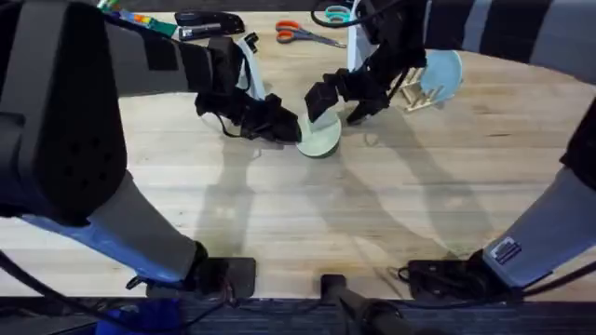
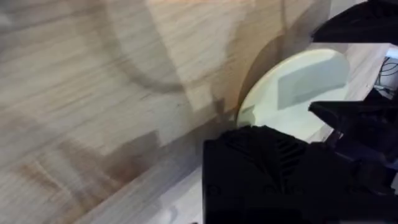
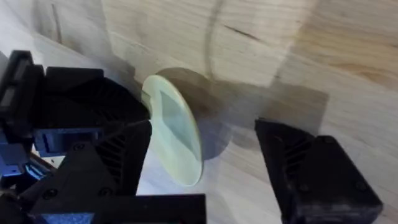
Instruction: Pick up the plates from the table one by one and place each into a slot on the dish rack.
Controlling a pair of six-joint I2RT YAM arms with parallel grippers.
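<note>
A pale yellow plate [image 1: 319, 138] stands tilted on edge at the middle of the table [image 1: 279, 214]. My left gripper [image 1: 291, 130] is shut on its left rim, and one black finger [image 2: 261, 174] covers the plate's [image 2: 298, 87] lower edge. My right gripper [image 1: 335, 104] hovers just behind the plate, open. In the right wrist view the plate [image 3: 177, 134] sits between its spread fingers [image 3: 311, 174], with the left gripper [image 3: 87, 112] clamped on the far rim. The dish rack [image 1: 416, 93] stands at the back right, a short way from the right gripper.
A light sky-blue plate [image 1: 449, 73] leans in the rack. Orange-handled scissors [image 1: 300, 35], a black stapler [image 1: 209, 20] and teal-handled scissors [image 1: 337, 14] lie along the far edge. Both arms cross over the table's middle.
</note>
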